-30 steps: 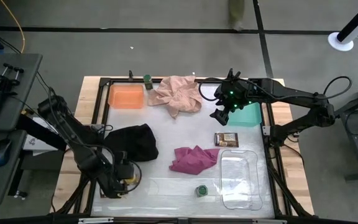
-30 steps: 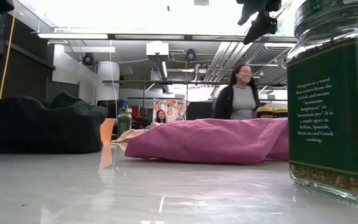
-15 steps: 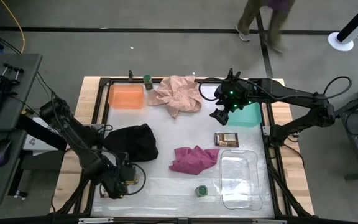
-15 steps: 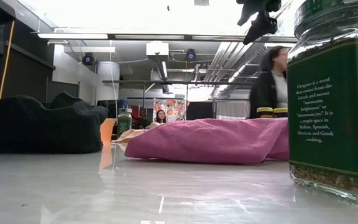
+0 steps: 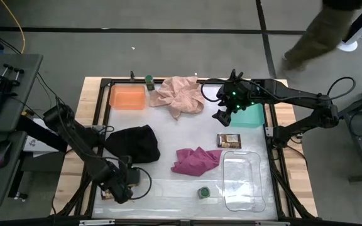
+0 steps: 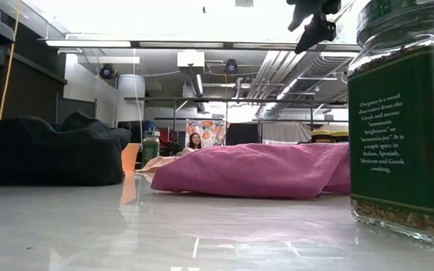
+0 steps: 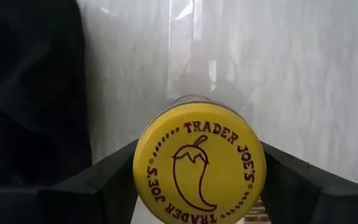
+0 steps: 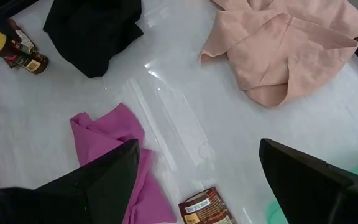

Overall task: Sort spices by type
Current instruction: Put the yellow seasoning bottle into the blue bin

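My left gripper [image 5: 119,186] is near the table's near left corner, closing on a dark jar with a yellow lid [image 7: 199,171]; the jar also shows in the right wrist view [image 8: 14,53]. My right gripper [image 5: 225,114] hangs open and empty over the teal tray [image 5: 254,117]. One green-lidded jar [image 5: 203,192] stands on its base near the near edge, close to the low camera [image 6: 405,120]. Another green-lidded jar [image 5: 149,80] stands at the far edge. A flat brown packet [image 5: 229,140] lies between the teal tray and the clear tray [image 5: 242,179]. My left gripper has the jar between its two fingers [image 7: 107,183], one on each side of the yellow lid's rim [image 7: 143,168]. The lid faces the wrist camera and the jar's body points away along the fingers. Whether the jar's base is on the table I cannot tell.
An orange tray [image 5: 127,97] sits at the far left. A pink cloth [image 5: 178,94], a black cloth [image 5: 134,143] and a magenta cloth [image 5: 197,160] lie on the table. Two yellow lids [image 6: 330,135] show beyond the magenta cloth. A person's legs pass beyond the far right corner.
My left gripper has lowered over the yellow-lidded jar near the table's near left corner. A person has walked across the room behind the table toward the right.
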